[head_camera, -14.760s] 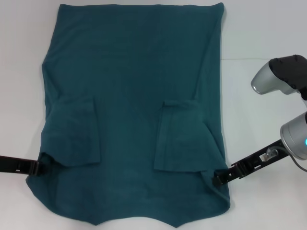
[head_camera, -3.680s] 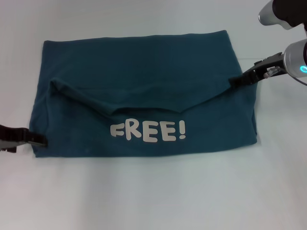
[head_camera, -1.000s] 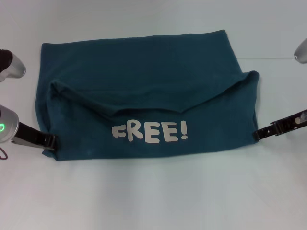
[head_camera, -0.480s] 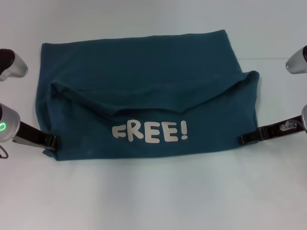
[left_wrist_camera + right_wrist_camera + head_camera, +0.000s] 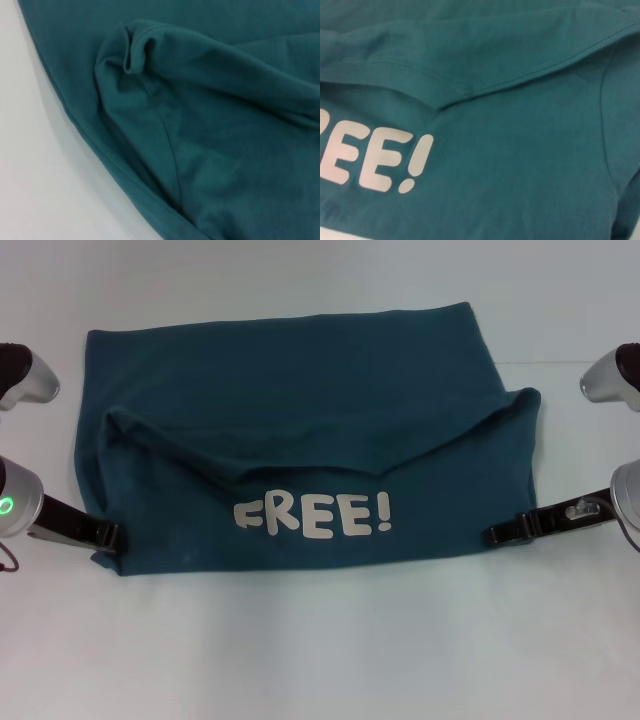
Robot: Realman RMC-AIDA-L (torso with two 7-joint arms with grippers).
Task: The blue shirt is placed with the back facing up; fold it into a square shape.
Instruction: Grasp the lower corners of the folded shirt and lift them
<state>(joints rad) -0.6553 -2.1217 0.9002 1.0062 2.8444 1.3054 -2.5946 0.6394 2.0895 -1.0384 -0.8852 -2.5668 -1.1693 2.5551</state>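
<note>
The blue shirt (image 5: 300,390) lies folded into a wide rectangle. Its near layer is turned over and shows pale "FREE!" lettering (image 5: 310,515). My left gripper (image 5: 105,537) is at the near-left corner of the shirt, shut on the slightly puckered edge there. My right gripper (image 5: 495,535) reaches in from the right and rests over the shirt's near-right part, just right of the lettering. The left wrist view shows a bunched fold of the shirt (image 5: 135,50). The right wrist view shows the hem fold and the end of the lettering (image 5: 385,160). Neither wrist view shows fingers.
The shirt lies on a plain white table (image 5: 320,650). The left arm's body (image 5: 15,505) stands at the left edge of the head view and the right arm's body (image 5: 620,440) at the right edge.
My right gripper has moved left, from the shirt's right edge onto its near-right part. The left gripper has moved too, and the shirt has gone from spread out to folded.
</note>
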